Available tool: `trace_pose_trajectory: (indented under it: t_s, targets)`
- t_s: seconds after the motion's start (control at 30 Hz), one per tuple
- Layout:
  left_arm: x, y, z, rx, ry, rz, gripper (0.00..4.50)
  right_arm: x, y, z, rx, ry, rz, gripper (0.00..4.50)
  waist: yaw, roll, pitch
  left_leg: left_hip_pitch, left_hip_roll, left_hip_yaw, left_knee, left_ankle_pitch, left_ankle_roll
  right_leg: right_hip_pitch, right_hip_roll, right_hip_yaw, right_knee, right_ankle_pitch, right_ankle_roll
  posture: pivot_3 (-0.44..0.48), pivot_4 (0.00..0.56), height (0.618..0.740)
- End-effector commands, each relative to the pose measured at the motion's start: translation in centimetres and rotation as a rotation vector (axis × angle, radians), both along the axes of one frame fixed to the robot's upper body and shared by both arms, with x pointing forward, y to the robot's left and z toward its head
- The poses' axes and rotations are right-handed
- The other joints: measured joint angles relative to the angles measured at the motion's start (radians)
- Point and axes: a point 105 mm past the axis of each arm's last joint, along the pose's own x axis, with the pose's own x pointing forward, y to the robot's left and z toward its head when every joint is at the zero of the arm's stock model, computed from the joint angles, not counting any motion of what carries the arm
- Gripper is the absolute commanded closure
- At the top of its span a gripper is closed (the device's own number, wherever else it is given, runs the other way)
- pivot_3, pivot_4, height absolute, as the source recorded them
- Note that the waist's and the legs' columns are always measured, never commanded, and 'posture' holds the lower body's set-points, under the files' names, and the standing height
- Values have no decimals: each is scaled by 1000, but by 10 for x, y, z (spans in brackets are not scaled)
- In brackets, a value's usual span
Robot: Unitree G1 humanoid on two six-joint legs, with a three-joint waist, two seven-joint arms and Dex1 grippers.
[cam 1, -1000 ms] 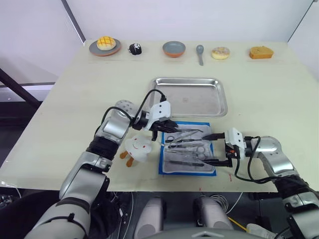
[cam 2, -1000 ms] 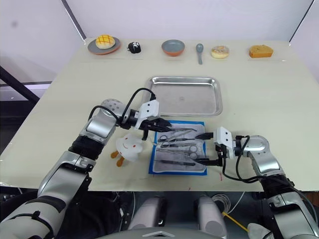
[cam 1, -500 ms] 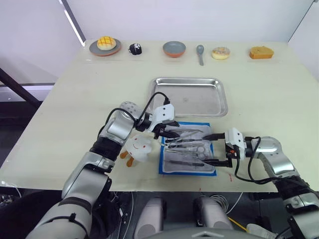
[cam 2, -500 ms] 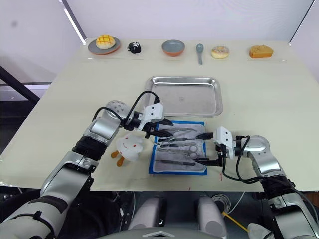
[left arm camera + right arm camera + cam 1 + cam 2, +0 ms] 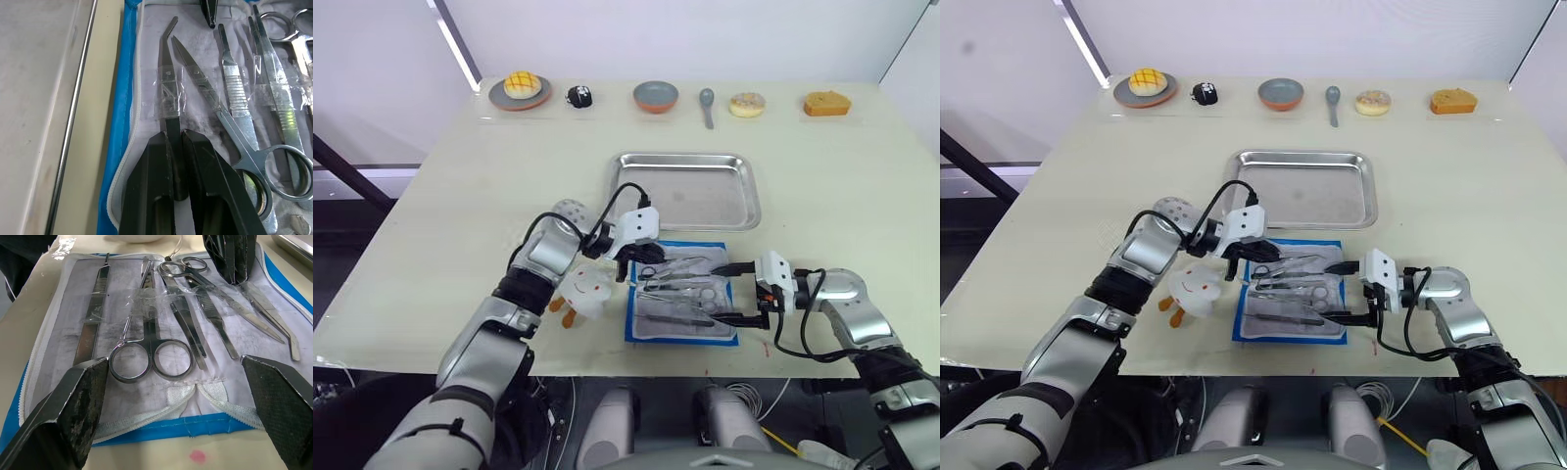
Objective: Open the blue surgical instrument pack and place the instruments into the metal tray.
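L gripper pinches slim silvery angled instrument (axis along fingers); shallow steel tray just beyond; R gripper spread wide.

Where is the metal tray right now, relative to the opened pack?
In the left eye view the metal tray sits mid-table, just beyond the far edge of the blue surgical instrument pack, nearer than the row of plates and food.

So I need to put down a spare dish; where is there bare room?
The metal tray is bare inside. Open table lies right of it, and left toward the edge. Crowded: the blue surgical instrument pack with both grippers, and the far row of dishes.
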Motion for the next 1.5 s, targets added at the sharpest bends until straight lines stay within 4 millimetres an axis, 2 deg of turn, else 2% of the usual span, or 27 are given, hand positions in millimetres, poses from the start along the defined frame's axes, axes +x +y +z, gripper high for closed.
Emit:
trace_pose_trajectory:
  t_s: [0.03,0.67,0.9,1.2,1.5]
  targets:
    - [0,-3,2,17,-9,-21,4373,-8,-8,-23,-65,93,-24,0,0,0,0,0,0,0,0,0,0,0,0,0,0,0,0,0,150,740]
    - [3,-13,38,203,-18,-32,4373,-8,-5,-30,-97,109,-12,0,-3,0,0,0,-1,0,0,0,0,0,1,0,0,0,0,0,150,740]
    - [5,-8,44,225,-25,-23,4373,-9,-4,-32,-102,116,-14,0,-4,0,0,0,-1,0,0,0,0,0,1,1,0,0,0,0,150,740]
    - [3,15,50,249,-24,16,4373,-8,-7,-37,-121,125,-18,0,-5,0,0,0,0,0,0,0,0,0,1,1,0,0,0,0,150,740]
    - [-5,49,61,257,-27,72,4373,-7,-9,-38,-128,131,-13,0,-6,0,0,1,1,1,0,0,0,0,1,2,1,0,0,0,150,740]
